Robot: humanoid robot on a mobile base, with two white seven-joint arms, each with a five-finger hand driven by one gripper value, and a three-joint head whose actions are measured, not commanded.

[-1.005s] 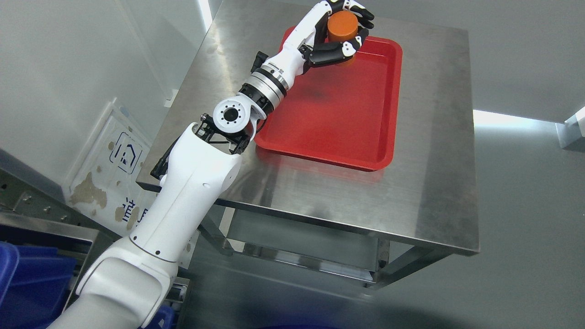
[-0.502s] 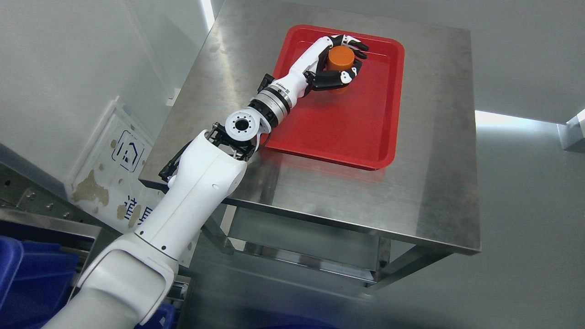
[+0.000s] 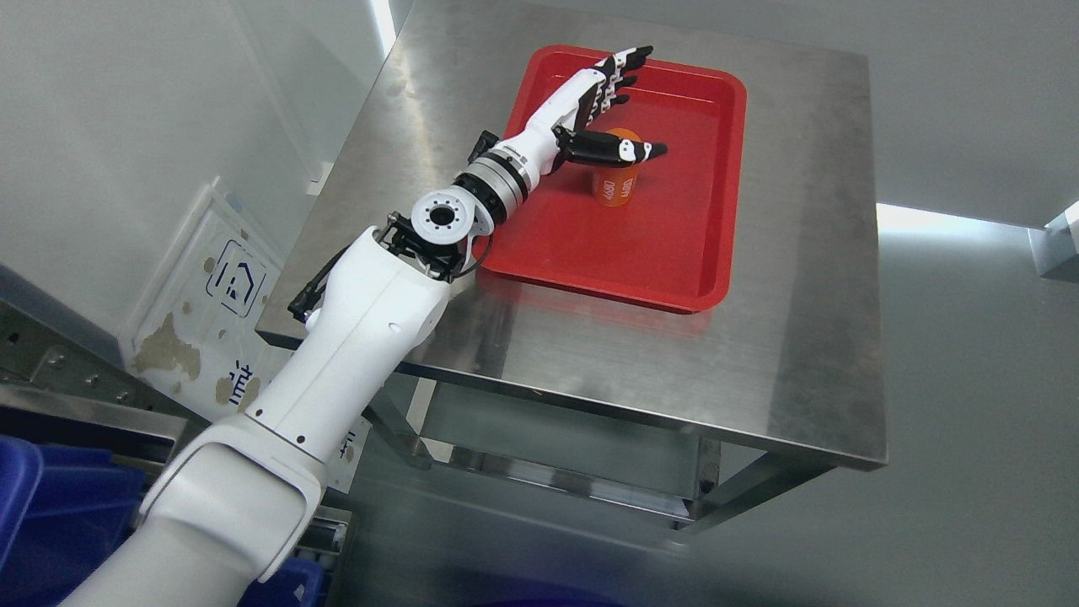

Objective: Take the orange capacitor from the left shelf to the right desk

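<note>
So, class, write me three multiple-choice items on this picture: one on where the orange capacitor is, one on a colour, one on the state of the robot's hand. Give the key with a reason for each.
1. Where is the orange capacitor?
A. Standing in the tray
B. On the bare steel table
C. In the blue bin

2. What colour is the tray?
A. Blue
B. Red
C. Grey

3. How is the left hand?
A. Shut on the capacitor
C. Out of view
B. Open, fingers spread

Key:
1 A: the capacitor stands upright on the tray's floor, in its far half.
2 B: the tray on the steel table is red all over.
3 B: the fingers stretch out straight and the thumb reaches over the capacitor's top without closing on it.
</note>
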